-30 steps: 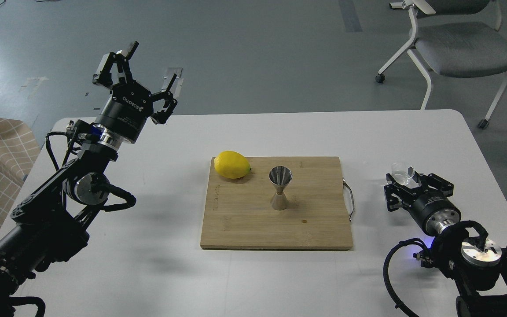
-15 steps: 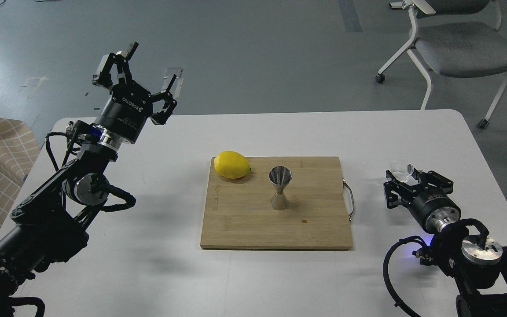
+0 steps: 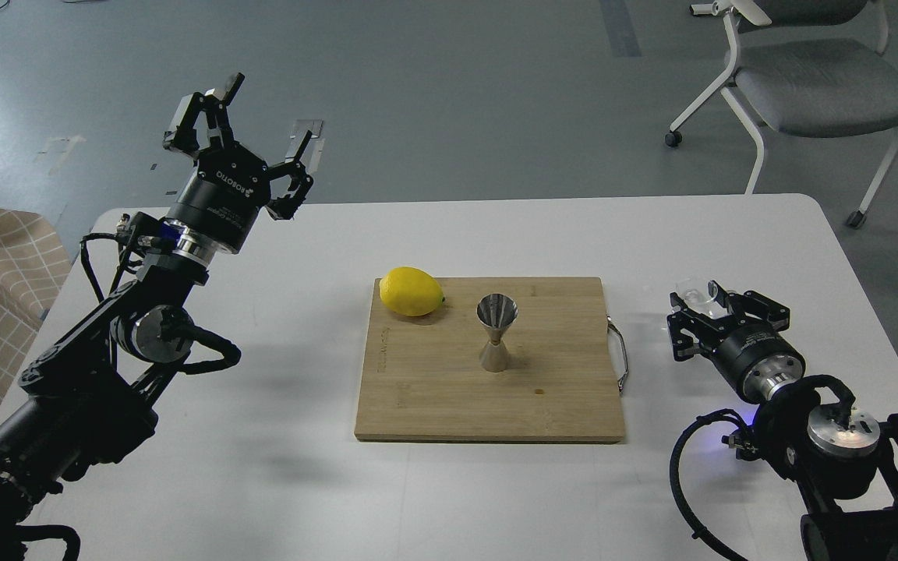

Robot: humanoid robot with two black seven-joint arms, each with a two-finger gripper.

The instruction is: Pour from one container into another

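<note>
Holding the small clear glass tumbler [image 3: 694, 294] between its fingers, our right gripper [image 3: 705, 305] sat low over the white table [image 3: 262, 483], off to the right of the wooden cutting board [image 3: 449, 389]. The glass was clamped from both sides, upright or close to it; whether its base touched the table we could not tell, since the gripper hid it. Nothing inside the glass could be made out from our head view.

On the board, the steel jigger [image 3: 496, 331] stood upright on its lower cone, open mouth up, near the middle and a little toward the far edge. A yellow lemon [image 3: 411, 291] lay at the board's far left corner, just beside the jigger but not touching it. The board's metal handle [image 3: 619, 351] faced the right gripper, and the tumbler was well apart from the jigger.

Our left gripper [image 3: 266, 117] was up in the air past the table's far left corner, fingers spread wide with nothing between them, well away from the board. A grey chair [image 3: 815, 86] stood on the floor beyond the table.
</note>
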